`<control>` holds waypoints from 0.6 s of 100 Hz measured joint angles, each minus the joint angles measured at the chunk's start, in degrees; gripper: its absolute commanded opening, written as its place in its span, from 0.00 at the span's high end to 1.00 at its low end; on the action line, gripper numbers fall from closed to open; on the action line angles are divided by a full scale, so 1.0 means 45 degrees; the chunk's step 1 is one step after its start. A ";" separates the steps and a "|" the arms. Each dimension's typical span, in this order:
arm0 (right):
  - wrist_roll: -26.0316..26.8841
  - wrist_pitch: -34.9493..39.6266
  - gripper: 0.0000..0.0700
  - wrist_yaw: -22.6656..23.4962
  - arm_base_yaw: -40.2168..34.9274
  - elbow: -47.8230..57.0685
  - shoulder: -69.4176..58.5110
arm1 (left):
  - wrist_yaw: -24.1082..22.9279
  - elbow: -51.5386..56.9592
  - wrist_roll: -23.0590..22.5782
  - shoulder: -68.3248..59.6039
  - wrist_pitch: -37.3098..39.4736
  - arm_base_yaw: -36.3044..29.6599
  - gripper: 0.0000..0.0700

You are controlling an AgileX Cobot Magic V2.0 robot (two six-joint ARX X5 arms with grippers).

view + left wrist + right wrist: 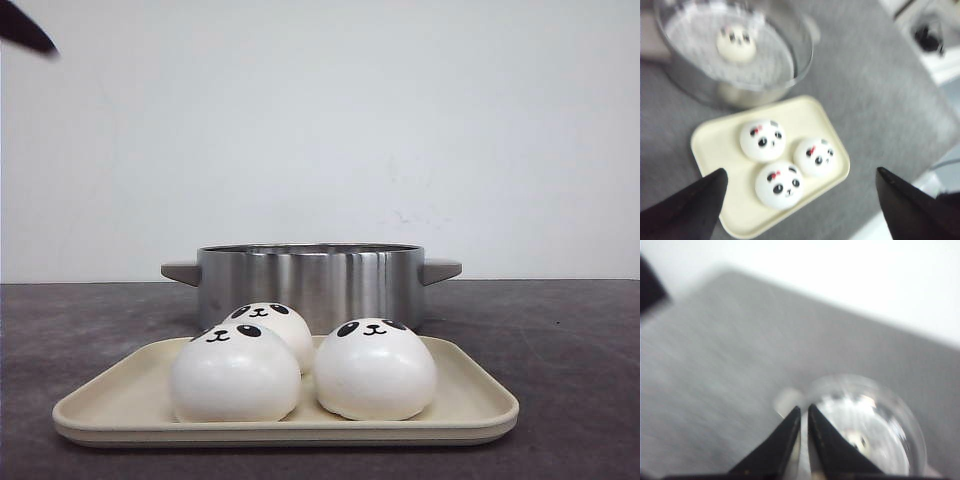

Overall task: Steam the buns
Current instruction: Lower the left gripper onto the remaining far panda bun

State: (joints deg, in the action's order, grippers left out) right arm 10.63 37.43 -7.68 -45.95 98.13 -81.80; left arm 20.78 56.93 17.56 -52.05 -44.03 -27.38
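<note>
three white dome-shaped panda-face buns sitting on shallow cream rectangular tray on grey counter; two in front, one behind, close together. fourth panda bun lying inside round stainless steel pot directly behind tray. left gripper held above tray, black fingers spread wide, holding nothing. right gripper above the open pot, view blurred, fingertips nearly touching with thin gap; cannot tell whether anything is pinched.
</note>
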 measured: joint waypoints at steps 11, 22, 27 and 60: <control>-0.0005 0.0024 0.98 -0.1083 -0.1059 0.0058 0.1695 | -0.0656 0.0000 0.0005 -0.1384 0.0019 -0.0695 0.16; -0.0015 0.0189 0.98 -0.2103 -0.1695 0.0117 0.2866 | -0.1336 0.0000 0.0010 -0.2837 0.0219 -0.1209 0.02; -0.0024 0.0408 0.98 -0.2521 -0.1865 0.0117 0.3196 | -0.1418 0.0000 0.0010 -0.3473 0.0466 -0.1341 0.02; 0.0073 0.2263 0.98 -0.4265 -0.1953 0.0107 0.3735 | -0.2035 0.0000 0.0287 -0.6737 0.2565 -0.2127 0.03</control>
State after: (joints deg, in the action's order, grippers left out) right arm 10.96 47.62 -26.87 -54.74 98.61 -64.99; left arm 11.62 56.93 18.85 -82.37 -32.49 -36.95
